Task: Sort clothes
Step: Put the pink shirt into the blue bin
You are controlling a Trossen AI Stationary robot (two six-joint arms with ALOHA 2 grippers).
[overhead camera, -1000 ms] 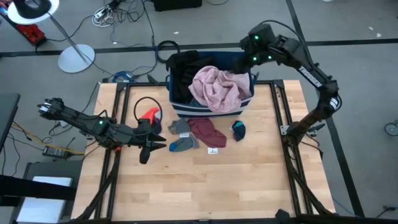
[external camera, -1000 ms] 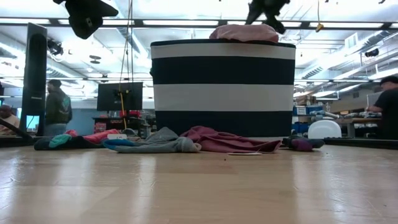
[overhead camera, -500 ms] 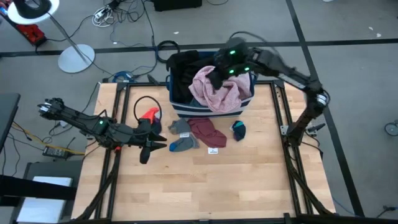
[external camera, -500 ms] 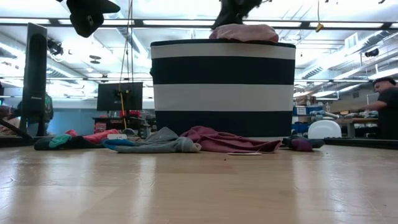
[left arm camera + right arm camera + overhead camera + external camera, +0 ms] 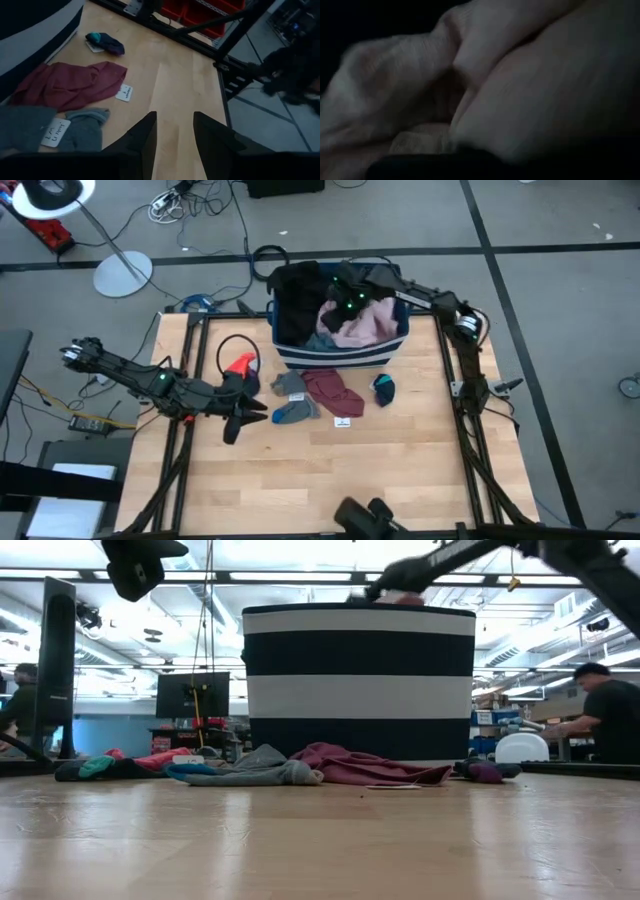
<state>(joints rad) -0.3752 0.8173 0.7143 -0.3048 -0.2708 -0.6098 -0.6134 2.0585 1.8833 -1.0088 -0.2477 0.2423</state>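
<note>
Swinging down from above the bin (image 5: 290, 356) since a second ago, the right gripper (image 5: 340, 304) now digs into the pink garment (image 5: 365, 323) heaped inside, jaws hidden by cloth, while the left gripper (image 5: 238, 412), jaws apart, waits beside the sorted socks (image 5: 292, 412) on the surface (image 5: 330, 470).

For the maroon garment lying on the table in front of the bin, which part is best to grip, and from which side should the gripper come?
Probably from straight above. The maroon garment lies bunched up in front of the striped bin, so some folds stand up. Pinch a raised fold near its middle, away from the white tag and the grey piece beside it. The left gripper hovers closest.
</note>
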